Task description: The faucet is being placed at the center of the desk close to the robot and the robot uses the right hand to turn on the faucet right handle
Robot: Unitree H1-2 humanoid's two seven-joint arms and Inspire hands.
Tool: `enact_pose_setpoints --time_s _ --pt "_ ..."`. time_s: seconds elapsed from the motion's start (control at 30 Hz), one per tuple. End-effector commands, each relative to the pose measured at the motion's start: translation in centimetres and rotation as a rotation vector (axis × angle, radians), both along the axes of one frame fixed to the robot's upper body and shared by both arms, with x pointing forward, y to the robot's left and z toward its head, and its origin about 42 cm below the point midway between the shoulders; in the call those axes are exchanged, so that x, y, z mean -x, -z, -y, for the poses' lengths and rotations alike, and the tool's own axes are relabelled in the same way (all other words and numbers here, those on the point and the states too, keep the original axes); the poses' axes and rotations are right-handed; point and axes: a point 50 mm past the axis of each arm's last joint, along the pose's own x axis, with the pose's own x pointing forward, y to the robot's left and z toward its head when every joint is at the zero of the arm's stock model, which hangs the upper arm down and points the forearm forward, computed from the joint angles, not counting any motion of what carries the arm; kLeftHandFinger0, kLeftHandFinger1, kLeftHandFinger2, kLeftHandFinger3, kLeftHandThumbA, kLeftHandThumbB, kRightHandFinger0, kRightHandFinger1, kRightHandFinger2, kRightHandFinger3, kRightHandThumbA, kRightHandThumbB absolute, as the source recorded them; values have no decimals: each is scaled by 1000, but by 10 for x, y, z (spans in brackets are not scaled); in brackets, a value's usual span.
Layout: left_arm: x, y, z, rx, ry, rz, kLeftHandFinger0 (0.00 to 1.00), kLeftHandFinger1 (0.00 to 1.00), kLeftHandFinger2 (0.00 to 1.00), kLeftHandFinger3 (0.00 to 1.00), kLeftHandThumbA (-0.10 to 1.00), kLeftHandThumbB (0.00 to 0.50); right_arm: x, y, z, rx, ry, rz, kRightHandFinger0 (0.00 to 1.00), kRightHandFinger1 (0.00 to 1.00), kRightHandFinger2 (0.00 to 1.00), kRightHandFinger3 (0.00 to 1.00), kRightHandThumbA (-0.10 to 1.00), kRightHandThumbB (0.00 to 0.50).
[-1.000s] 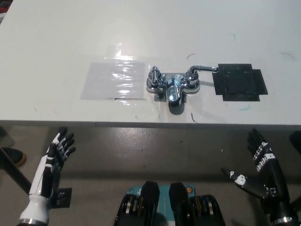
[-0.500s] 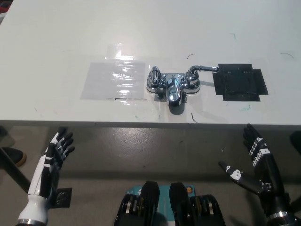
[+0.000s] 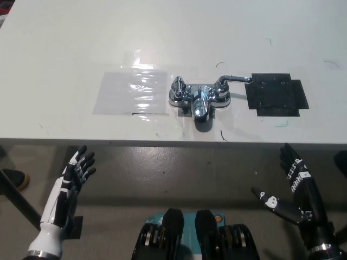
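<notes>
A chrome faucet (image 3: 199, 97) stands near the middle of the white desk (image 3: 81, 49), close to its front edge, spout toward me. Its right handle (image 3: 233, 79) is a lever lying out to the picture's right; the left handle (image 3: 178, 89) is a short knob shape. My black right hand (image 3: 293, 189) hangs open below the desk's front edge at the lower right, well short of the faucet. My white left hand (image 3: 73, 181) rests open below the edge at the lower left.
A clear shiny sheet (image 3: 132, 92) is taped flat to the left of the faucet. A black square patch (image 3: 276, 95) lies flat just right of the lever's tip. Grey floor (image 3: 179, 173) shows below the desk edge.
My left hand has shifted a little right and up. My right hand moved slightly toward the desk edge. The faucet and its lever have not moved.
</notes>
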Motion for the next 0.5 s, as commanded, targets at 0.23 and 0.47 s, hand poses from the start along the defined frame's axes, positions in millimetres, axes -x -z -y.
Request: enact_pose_setpoints --time_s 0.23,0.47 --pt "-4 -15 -1 -28 15 41 1000 1000 1000 1000 1000 83 -6 -14 -2 10 -6 72 1000 1000 1000 1000 874 154" --pt "-5 -15 -3 -46 15 39 1000 1000 1000 1000 1000 89 -6 -14 -2 19 -7 75 1000 1000 1000 1000 873 152"
